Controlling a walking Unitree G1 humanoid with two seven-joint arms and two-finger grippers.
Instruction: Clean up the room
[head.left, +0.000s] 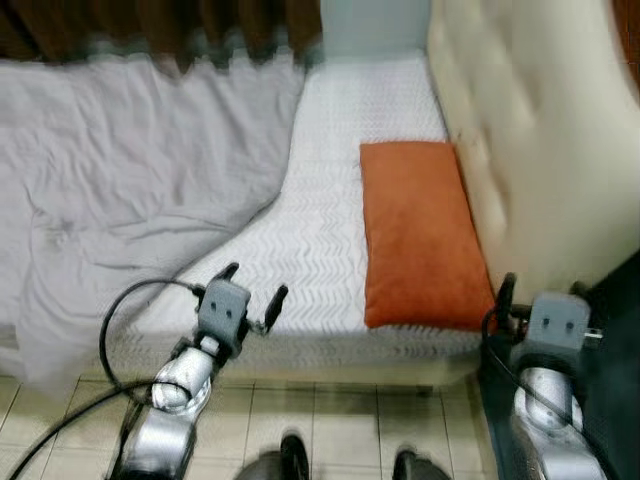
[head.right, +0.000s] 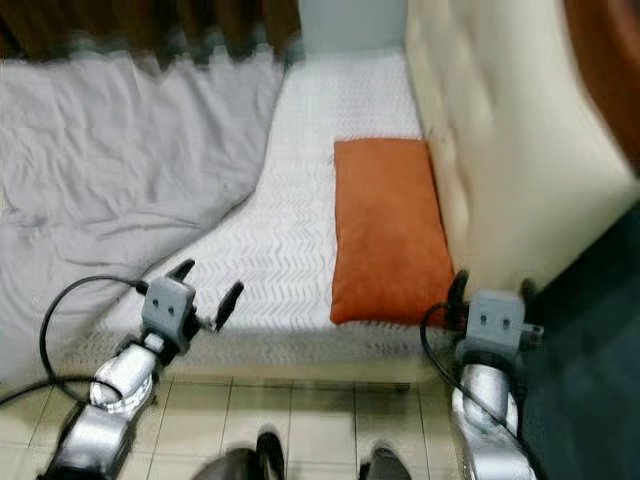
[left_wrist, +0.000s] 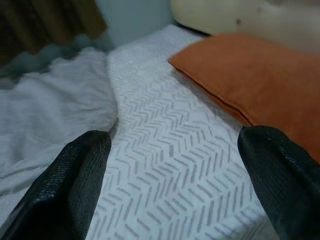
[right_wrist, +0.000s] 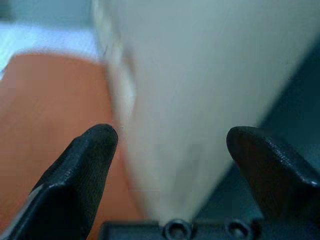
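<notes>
Robot facing bed, both end effectors open and empty, nothing grasped yet.

Orange pillow (head.left: 420, 235) lies flat on the bed (head.left: 300, 250), long axis running along the headboard (head.left: 530, 140), just beside it. Grey blanket (head.left: 130, 170) rumpled to its left, likely needs straightening. Left end effector (head.left: 254, 286) hovers over the bed edge; right end effector (right_wrist: 170, 145) fronts the headboard end.

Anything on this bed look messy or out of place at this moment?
Yes. The grey blanket lies crumpled in a heap over the bed's left side, leaving the patterned sheet bare. The orange pillow lies flat along the cream headboard, looking tidy. Nothing looks spilled or damaged.
</notes>
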